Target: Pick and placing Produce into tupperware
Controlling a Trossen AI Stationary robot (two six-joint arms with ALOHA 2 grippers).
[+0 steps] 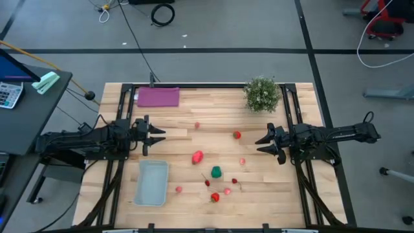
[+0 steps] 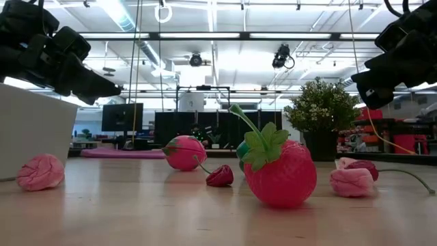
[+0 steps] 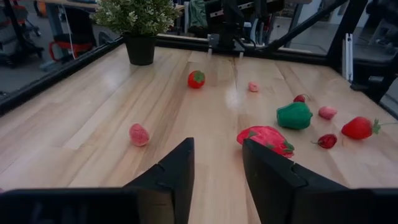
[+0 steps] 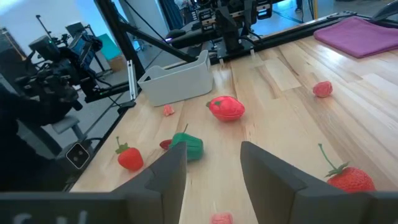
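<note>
The tupperware [image 1: 151, 183] is seen empty on the table [image 1: 297, 194]. The produce [image 1: 215, 172] is spread just to its right. Both the left gripper [image 1: 157, 134] and right gripper [image 1: 263, 144] are held apart above the table, with nothing in them.

Both arms are held level above the bench, facing inward from opposite sides. The left claw [image 1: 160, 135] is shown with fingers parted and nothing grasped; the right claw [image 1: 262, 144] is likewise parted and unladen.
</note>
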